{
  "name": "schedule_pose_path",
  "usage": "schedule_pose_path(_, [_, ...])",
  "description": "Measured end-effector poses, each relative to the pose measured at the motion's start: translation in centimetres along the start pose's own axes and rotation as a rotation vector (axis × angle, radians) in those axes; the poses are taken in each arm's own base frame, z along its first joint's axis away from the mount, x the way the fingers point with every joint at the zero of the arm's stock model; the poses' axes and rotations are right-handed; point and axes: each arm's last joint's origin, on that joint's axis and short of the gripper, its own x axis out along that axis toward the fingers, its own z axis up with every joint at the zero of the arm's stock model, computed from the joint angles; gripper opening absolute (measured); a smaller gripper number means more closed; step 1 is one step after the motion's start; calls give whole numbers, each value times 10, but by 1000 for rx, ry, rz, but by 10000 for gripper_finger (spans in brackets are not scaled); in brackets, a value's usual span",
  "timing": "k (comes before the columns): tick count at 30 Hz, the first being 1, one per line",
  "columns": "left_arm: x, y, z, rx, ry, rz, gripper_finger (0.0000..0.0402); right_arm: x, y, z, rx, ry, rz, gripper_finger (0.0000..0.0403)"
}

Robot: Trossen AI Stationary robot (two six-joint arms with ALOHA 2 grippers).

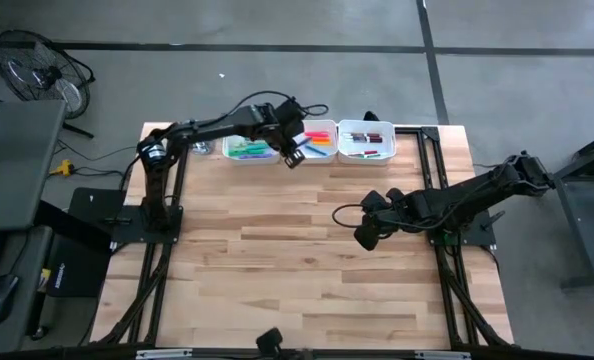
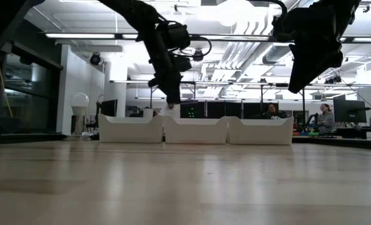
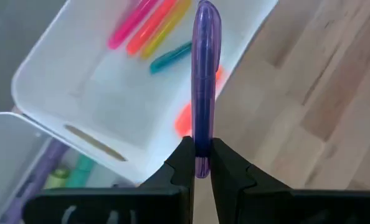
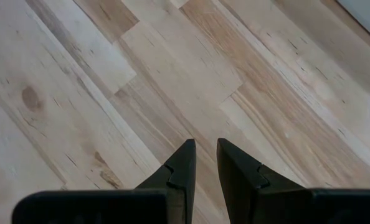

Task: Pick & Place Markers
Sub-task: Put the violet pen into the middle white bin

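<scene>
Wooden table (image 1: 307, 260) carries three white trays along its far edge: left tray (image 1: 250, 150), middle tray (image 1: 317, 143), right tray (image 1: 365, 140), each holding markers. Left gripper (image 3: 197, 163) is clamped on a purple marker (image 3: 205, 81), poised above the near edge of the middle tray. Judged step: placing. Next move calls for carrying the marker over its tray and releasing. Right gripper (image 4: 205, 163) idles over bare wood, fingers slightly apart, empty.
</scene>
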Motion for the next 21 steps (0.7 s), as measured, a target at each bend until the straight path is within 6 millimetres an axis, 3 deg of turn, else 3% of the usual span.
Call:
schedule_pose_path(13, [1,51,3,59,3,-6,25,0,-1,1,51,-9,-7,55])
schedule_pose_path(17, [10,56,12,119,65,-14,25,0,-1,1,75,-16,-12,55])
schedule_pose_path(21, [12,57,35,207,103,0,25,0,-1,1,92,-14,-10,55])
